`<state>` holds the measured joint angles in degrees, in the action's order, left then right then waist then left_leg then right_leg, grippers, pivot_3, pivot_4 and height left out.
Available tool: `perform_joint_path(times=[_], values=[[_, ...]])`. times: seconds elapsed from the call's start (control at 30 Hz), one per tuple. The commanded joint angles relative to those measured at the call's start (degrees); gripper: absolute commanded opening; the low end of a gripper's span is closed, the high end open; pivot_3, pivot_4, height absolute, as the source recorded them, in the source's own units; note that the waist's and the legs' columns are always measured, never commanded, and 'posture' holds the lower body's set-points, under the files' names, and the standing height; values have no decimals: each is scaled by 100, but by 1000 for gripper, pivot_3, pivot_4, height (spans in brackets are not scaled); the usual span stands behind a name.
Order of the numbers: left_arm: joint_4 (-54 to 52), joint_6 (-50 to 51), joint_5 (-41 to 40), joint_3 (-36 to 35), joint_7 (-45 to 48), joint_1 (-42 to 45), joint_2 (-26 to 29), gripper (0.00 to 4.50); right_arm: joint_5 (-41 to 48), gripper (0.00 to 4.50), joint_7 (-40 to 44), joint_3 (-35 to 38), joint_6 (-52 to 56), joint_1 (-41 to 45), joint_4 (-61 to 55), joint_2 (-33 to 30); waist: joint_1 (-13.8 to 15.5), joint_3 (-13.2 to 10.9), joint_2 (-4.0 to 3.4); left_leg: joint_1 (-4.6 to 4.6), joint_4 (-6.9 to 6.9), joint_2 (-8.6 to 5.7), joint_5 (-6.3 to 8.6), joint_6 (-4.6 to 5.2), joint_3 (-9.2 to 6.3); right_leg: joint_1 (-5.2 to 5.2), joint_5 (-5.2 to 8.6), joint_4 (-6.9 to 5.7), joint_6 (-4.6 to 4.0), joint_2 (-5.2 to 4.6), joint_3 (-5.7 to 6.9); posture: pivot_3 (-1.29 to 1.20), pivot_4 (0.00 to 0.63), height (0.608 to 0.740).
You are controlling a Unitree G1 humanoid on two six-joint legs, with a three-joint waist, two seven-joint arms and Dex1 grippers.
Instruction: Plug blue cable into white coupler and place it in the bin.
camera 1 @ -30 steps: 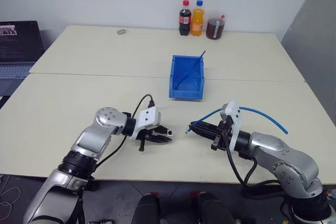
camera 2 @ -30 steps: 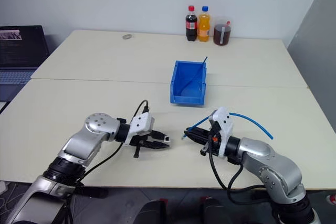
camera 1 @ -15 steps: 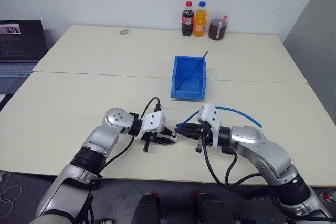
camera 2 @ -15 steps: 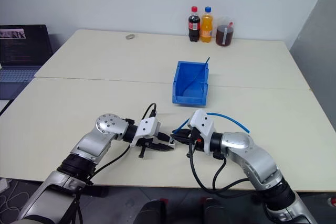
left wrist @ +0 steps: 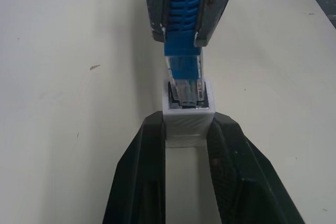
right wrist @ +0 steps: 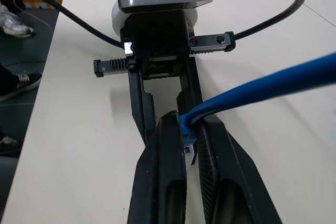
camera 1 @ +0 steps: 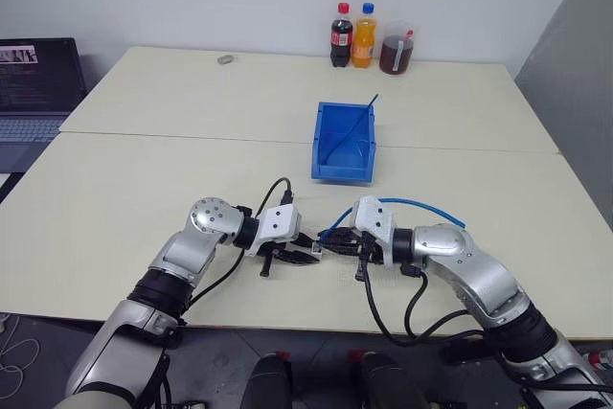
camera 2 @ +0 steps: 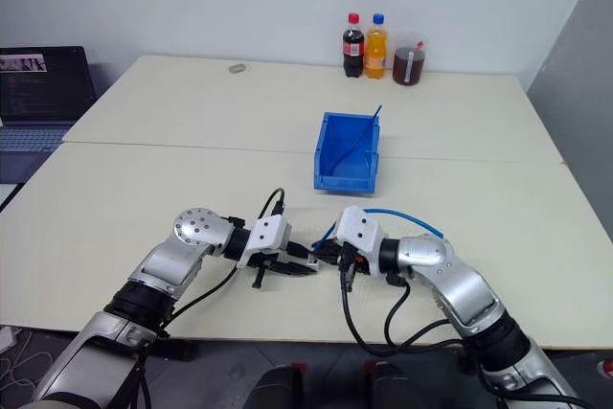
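My left gripper [left wrist: 188, 124] is shut on the white coupler [left wrist: 188, 114], a small block with its socket facing away from the fingers. My right gripper [left wrist: 181, 40] faces it, shut on the blue boot of the blue cable [left wrist: 182, 3]. The cable's clear plug [left wrist: 184, 80] sits with its tip in the mouth of the coupler's socket. In the head views the two grippers meet tip to tip near the table's front, left gripper [camera 1: 308, 252] against right gripper [camera 1: 328, 245]. The cable [camera 1: 412, 203] arcs back over my right forearm. The bin [camera 1: 342, 172] stands beyond them, blue and open-topped.
A thin dark rod [camera 1: 360, 120] leans inside the bin. Two bottles [camera 1: 351, 34] and a jug of brown liquid [camera 1: 395, 51] stand at the table's far edge. A small grey object [camera 1: 223, 58] lies at the far left, and a laptop [camera 1: 34, 74] sits off the table's left.
My right gripper has moved left toward the left gripper and rolled, bringing the plug up to the coupler's socket. The left gripper has held its place.
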<state>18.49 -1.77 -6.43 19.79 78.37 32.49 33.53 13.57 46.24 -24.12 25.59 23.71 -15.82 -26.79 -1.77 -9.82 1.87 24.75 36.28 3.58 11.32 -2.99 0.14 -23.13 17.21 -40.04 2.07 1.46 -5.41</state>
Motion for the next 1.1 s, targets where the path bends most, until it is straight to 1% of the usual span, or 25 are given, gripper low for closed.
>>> perform_joint_path(times=[0.03, 0.23, 0.4, 0.57, 0.83, 0.93, 1.0, 1.1], values=[[134, 21, 255, 157, 43, -115, 40, 765, -326, 37, 169, -176, -146, 102, 0, -109, -2, 3, -1, -1, 0, 0, 0, 0, 0, 0, 0, 0, 1, 0, 0, 0, 150, 740], [180, -28, 299, 165, 35, -107, 62, 765, -625, 37, 437, -383, -123, 288, 38, -240, -4, 11, -2, -8, 0, 0, 0, 0, 0, 6, 2, -2, 3, 0, 0, 0, 150, 740], [245, -65, 351, 181, 12, -80, 60, 765, -695, 36, 680, -595, 307, 641, -42, -190, -5, 18, -7, -9, 0, 0, 0, 0, 1, 6, 1, -2, 1, 0, 0, 0, 150, 740], [271, -83, 376, 196, -3, -74, 53, 765, -754, 36, 722, -684, 664, 909, 11, -55, -5, 23, -11, -9, 0, 1, 0, 0, 1, 6, -4, -2, -7, 1, -1, 0, 150, 740], [276, -108, 384, 198, -32, -122, 40, 765, -916, 36, 959, -1050, 1042, 1068, 204, -19, -7, 61, -22, -18, 0, 2, 0, 0, 2, 10, 2, -5, 2, 3, -2, 0, 150, 740], [278, -116, 395, 197, -30, -140, 41, 765, -989, 36, 1119, -1277, 1069, 1081, 414, -39, -9, 64, -26, -45, -3, 3, 1, 1, 3, 41, 10, 0, 9, 3, -3, 0, 150, 740], [273, -120, 403, 188, -28, -153, 40, 765, -1075, 36, 1193, -1400, 1018, 1061, 545, -69, -14, 80, -26, -98, -19, 3, 3, 3, 8, 87, 19, 11, 2, 3, -5, 0, 150, 740], [263, -116, 413, 182, -29, -178, 30, 765, -1163, 36, 1253, -1489, 1005, 941, 859, -78, -15, 117, -29, -102, -23, 7, 4, 5, 7, 88, 24, 9, -5, 5, -3, 0, 150, 740]])
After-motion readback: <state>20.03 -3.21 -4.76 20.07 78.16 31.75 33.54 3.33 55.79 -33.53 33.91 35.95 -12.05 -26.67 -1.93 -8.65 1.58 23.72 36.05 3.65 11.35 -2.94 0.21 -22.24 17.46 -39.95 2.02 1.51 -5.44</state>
